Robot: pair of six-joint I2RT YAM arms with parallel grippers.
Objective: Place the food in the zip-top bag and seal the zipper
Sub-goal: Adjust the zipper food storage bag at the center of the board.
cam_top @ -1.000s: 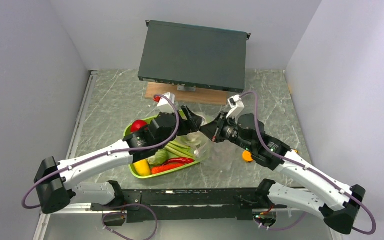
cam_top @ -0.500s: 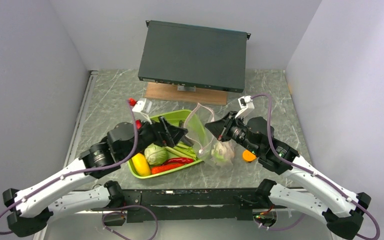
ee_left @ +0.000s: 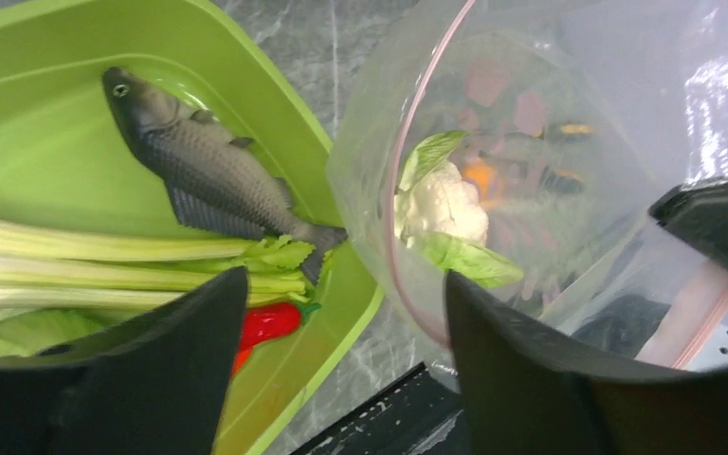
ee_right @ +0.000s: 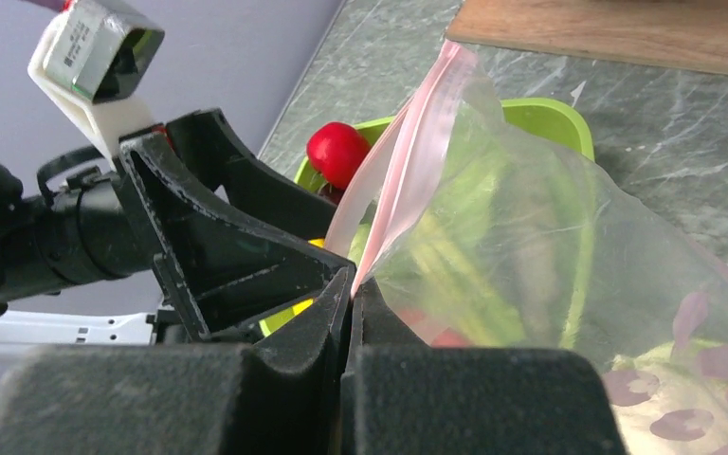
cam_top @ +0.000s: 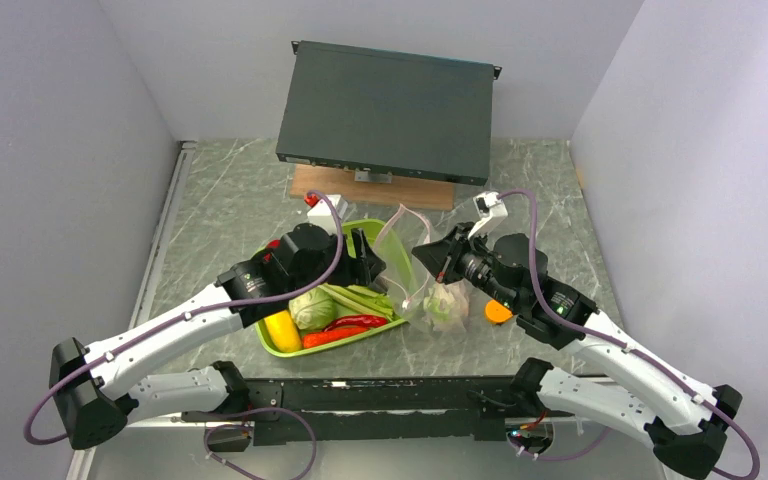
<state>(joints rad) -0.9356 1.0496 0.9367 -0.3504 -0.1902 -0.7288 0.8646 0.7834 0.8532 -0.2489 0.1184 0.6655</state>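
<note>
The clear zip-top bag (cam_top: pixel 412 262) stands open on the table right of the lime-green tray (cam_top: pixel 352 230). My right gripper (cam_top: pixel 424 256) is shut on its pink zipper rim (ee_right: pixel 408 161), holding the mouth up. White cauliflower (ee_left: pixel 441 204) lies inside the bag. My left gripper (cam_top: pixel 365 264) is open and empty, over the tray's right end beside the bag's mouth. The tray holds the grey fish (ee_left: pixel 204 161), green stalks (ee_left: pixel 104 265), red chilli (ee_left: pixel 270 322), pale green cabbage (cam_top: pixel 310 308), yellow fruit (cam_top: pixel 282 330) and red tomato (ee_right: pixel 336 152).
A black flat box (cam_top: pixel 385 110) rests tilted on a wooden board (cam_top: pixel 360 187) at the back. A small orange object (cam_top: pixel 497 311) lies on the table right of the bag, by the right arm. Grey walls close in both sides.
My left gripper was already open at the bag's mouth, pulled back to the left, then came forward again over the tray. The bag settled on the table, still held by my right gripper.
</note>
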